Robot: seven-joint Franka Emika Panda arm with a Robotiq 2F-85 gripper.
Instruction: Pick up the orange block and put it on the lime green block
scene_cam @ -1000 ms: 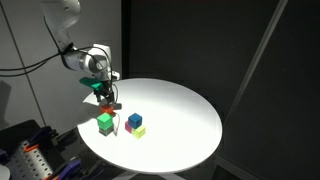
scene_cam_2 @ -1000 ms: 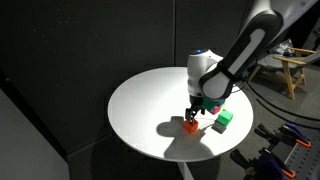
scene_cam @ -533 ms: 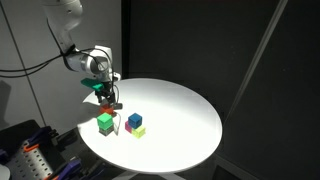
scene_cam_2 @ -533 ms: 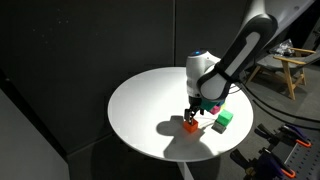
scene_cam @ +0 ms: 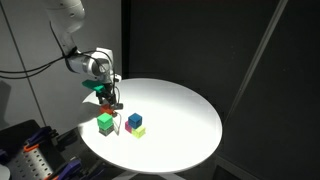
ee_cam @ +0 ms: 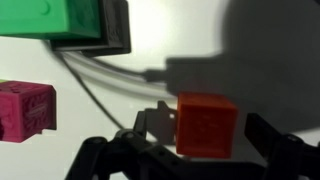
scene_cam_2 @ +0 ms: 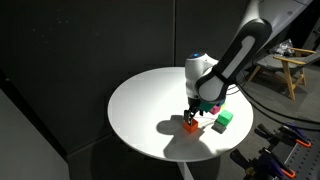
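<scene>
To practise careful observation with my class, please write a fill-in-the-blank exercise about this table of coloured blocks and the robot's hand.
1. The white table has a ___ top.
2. The hand has its jaws ___.
3. The orange block lies just below the ___.
4. The green block has ___ stacked on it.

Missing words: round; open; hand; nothing.
</scene>
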